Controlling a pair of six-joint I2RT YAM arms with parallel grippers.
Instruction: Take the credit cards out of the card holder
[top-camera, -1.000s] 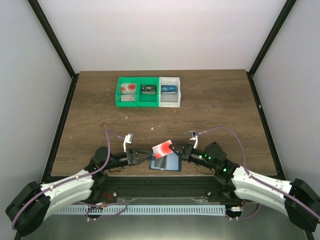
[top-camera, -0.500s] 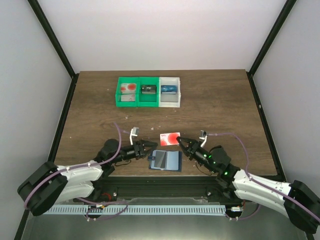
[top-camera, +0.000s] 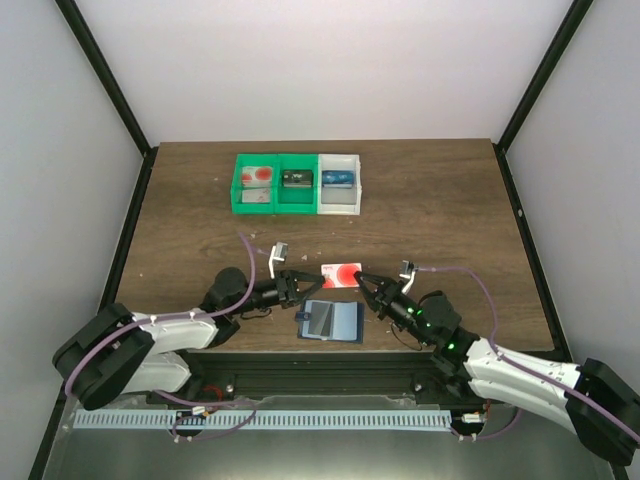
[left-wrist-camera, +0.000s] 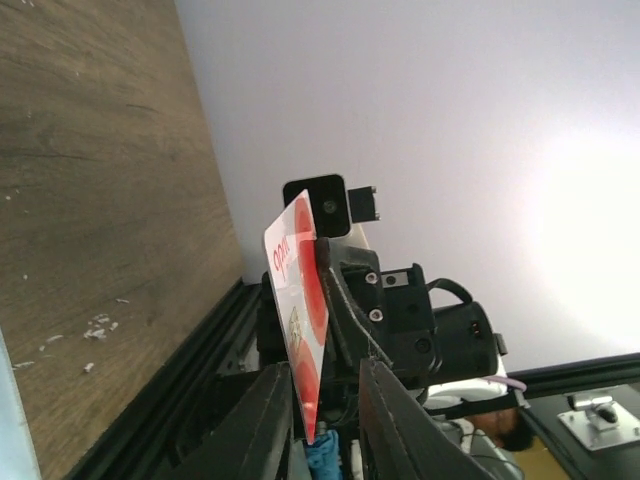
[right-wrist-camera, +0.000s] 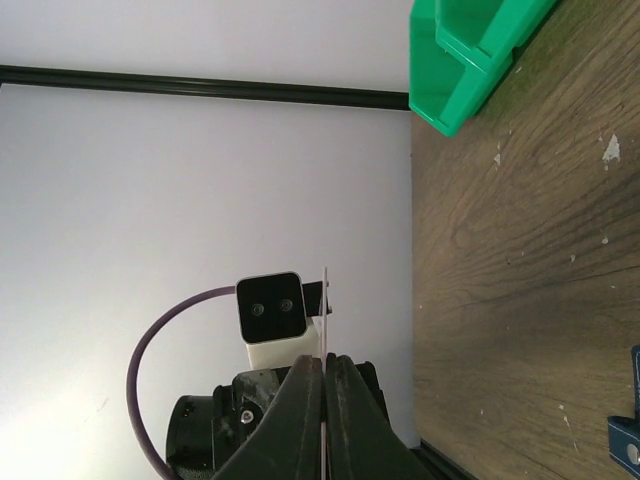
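A whitish credit card (top-camera: 341, 274) with a red circle hangs level above the table, and my right gripper (top-camera: 366, 282) is shut on its right end. My left gripper (top-camera: 303, 284) straddles the card's left end. In the left wrist view the credit card (left-wrist-camera: 303, 320) stands at a slant between the fingers (left-wrist-camera: 262, 425), close against one, with a gap to the other. The right wrist view shows the credit card (right-wrist-camera: 326, 295) as a thin line pinched in my right gripper (right-wrist-camera: 325, 360). The dark blue card holder (top-camera: 332, 321) lies open on the table just below the card.
A green bin (top-camera: 240, 196) at the back holds pale cards with red marks (top-camera: 258, 178) and a black item (top-camera: 297, 179). Beside it a white bin (top-camera: 338, 203) holds a blue item (top-camera: 340, 179). The table's near edge lies just in front of the card holder.
My right gripper moved the card forward and turned it straight. My left arm moved right to the card's left end, and its jaws narrowed around it.
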